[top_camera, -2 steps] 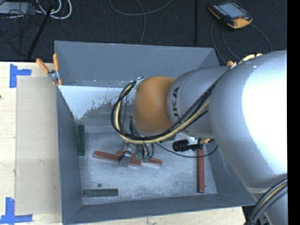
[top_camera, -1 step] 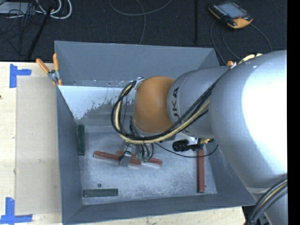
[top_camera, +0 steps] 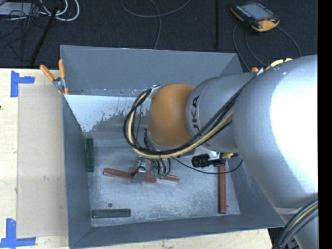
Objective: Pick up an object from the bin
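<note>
The gripper [top_camera: 141, 173] sits low over a thin reddish-brown stick [top_camera: 115, 173] lying flat mid-floor in the bin [top_camera: 155, 66]; whether it is open or clamped cannot be told. The stick looks light, rigid and narrow, best pinched across its width near mid-length.

My arm [top_camera: 275, 134] comes in from the right side, large and silver, and it bends downward. At my wrist sits the orange cover [top_camera: 168, 113], with its round back turned up to the camera. Black and yellow cables [top_camera: 132, 131] make a loop around the cover, on its left and below it. My gripper [top_camera: 142, 173] hangs under the cover and points down.
</note>
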`<control>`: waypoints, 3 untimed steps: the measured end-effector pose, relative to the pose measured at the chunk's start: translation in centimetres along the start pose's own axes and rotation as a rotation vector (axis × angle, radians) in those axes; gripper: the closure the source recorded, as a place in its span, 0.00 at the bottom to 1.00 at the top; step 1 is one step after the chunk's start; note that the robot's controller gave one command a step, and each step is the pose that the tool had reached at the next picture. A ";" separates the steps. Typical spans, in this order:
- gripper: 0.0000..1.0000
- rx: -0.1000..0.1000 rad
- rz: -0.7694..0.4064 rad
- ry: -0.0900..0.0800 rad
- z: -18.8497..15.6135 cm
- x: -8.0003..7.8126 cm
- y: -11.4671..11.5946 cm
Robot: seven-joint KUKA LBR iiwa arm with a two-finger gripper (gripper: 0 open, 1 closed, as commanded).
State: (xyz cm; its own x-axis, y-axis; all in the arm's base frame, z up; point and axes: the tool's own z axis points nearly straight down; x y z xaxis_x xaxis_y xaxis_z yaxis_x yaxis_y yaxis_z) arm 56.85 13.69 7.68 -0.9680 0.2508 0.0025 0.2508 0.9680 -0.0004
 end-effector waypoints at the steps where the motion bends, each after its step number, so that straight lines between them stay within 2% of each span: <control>1: 1.00 0.000 0.000 -0.001 -1.3 0.0 0.0; 3: 1.00 0.001 0.001 0.001 -4.2 0.1 -0.1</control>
State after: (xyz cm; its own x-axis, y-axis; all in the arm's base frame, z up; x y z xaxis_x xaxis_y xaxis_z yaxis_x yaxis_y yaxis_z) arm 56.78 13.61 11.84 -0.9677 0.2520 0.0033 0.2520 0.9677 -0.0011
